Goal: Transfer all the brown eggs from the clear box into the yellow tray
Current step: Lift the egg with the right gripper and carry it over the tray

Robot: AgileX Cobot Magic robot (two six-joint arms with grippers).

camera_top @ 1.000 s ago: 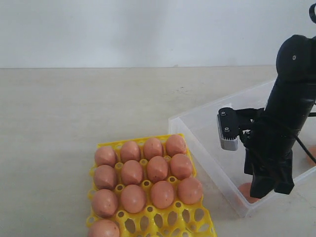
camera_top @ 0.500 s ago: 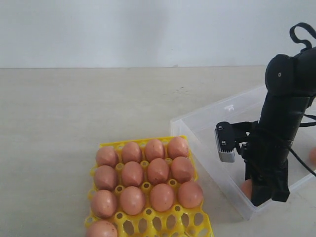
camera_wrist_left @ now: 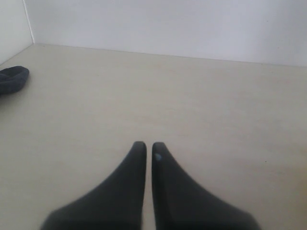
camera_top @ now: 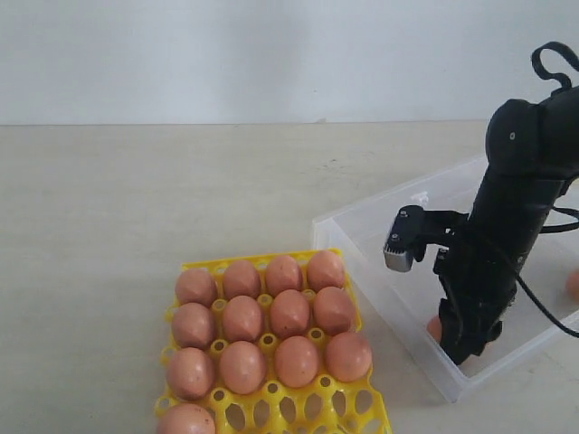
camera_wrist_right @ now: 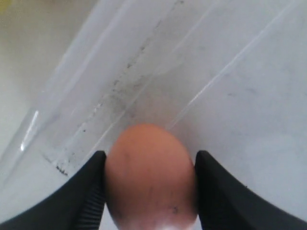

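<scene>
The yellow tray (camera_top: 300, 406) sits at the front left and holds several brown eggs (camera_top: 289, 312) in its sockets. To its right stands the clear box (camera_top: 365, 246). My right gripper (camera_top: 460, 347) reaches down into the box's near corner. In the right wrist view the right gripper (camera_wrist_right: 149, 155) is shut on a brown egg (camera_wrist_right: 149, 178), with a black finger pressed to each side of it above the box floor. That egg (camera_top: 436, 327) peeks out beside the fingers. My left gripper (camera_wrist_left: 149, 145) is shut over bare table, holding nothing.
Another brown egg (camera_top: 574, 285) shows at the right edge inside the box. A dark object (camera_wrist_left: 12, 79) lies on the table at the edge of the left wrist view. A white wall stands behind the table.
My right arm came down into the box's near corner, then tilted. Its fingers closed in onto the egg.
</scene>
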